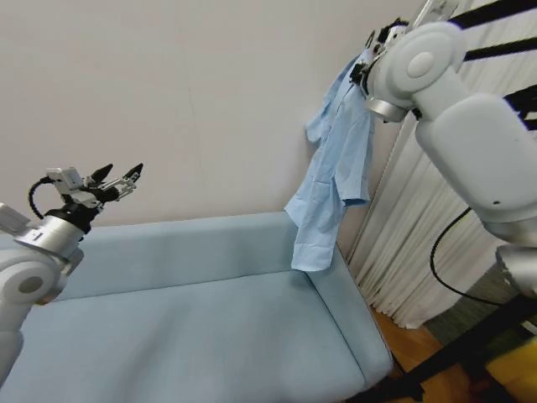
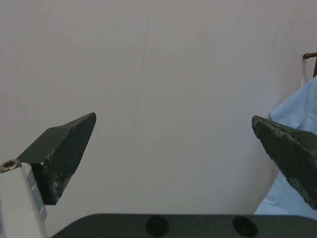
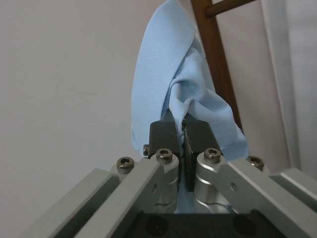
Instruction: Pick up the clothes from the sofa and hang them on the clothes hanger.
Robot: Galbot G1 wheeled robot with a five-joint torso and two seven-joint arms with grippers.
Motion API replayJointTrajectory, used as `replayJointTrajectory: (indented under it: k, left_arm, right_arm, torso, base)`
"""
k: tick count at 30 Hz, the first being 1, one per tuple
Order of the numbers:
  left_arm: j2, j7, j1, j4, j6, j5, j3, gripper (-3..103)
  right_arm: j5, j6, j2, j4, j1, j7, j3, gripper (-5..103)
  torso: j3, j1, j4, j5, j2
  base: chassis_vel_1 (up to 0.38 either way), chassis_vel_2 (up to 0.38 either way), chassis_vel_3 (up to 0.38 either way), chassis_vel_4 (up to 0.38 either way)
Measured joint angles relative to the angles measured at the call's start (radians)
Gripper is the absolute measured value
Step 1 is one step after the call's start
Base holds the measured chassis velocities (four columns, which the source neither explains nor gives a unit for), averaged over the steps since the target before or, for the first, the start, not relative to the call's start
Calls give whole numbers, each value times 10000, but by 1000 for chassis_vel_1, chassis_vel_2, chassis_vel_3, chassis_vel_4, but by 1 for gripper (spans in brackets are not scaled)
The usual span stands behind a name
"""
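Hanging step in hand: right pincer point(image 3: 184, 130), high at upper right of the head view, is clamped tight on a gathered fold of the pale blue shirt point(image 1: 336, 168); the garment dangles down the right centre of the frame, lifted off the seat of the sofa point(image 1: 210, 327), its hem low by the far armrest; a brown wooden clothes hanger point(image 3: 214, 54) stands just behind the bunched cloth; left pincer point(image 1: 117, 178), at left centre, is spread wide and holds nothing. Next move, by judgement, calls for carrying the fold over the rail and letting go only once the cloth is draped, lest it slide off. Count: one shirt; one sofa; one clothes hanger; two pincers.
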Motion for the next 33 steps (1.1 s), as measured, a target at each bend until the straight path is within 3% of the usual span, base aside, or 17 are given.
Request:
replayJointTrajectory:
  k: [8,13,18,23,33]
  left_arm:
    - [-145,261,-29,263,-142,93,93,100]
    - [-173,414,16,359,-232,59,12,100]
    - [-145,577,155,420,-305,26,-109,100]
    - [-131,693,90,605,-387,38,-37,100]
    - [-148,934,-10,821,-469,116,217,100]
  right_arm:
    - [-1362,248,1292,-2072,603,704,-583,2]
    - [-2782,575,2324,-3847,670,1014,-504,2]
    - [-3490,662,2535,-4728,547,941,-202,2]
    - [-4414,629,2199,-5029,134,436,110,2]
    - [-5606,569,2237,-5967,-92,-285,850,2]
  torso:
    - [0,0,1,-2,0]
    - [1,1,5,-3,0]
    - [-1,0,0,-2,0]
    - [-1,0,-3,4,0]
    - [-1,-1,-1,1,0]
  base:
    - [0,0,0,0]
    - [0,0,0,0]
    - [0,0,0,0]
    - [0,0,0,0]
    - [0,0,0,0]
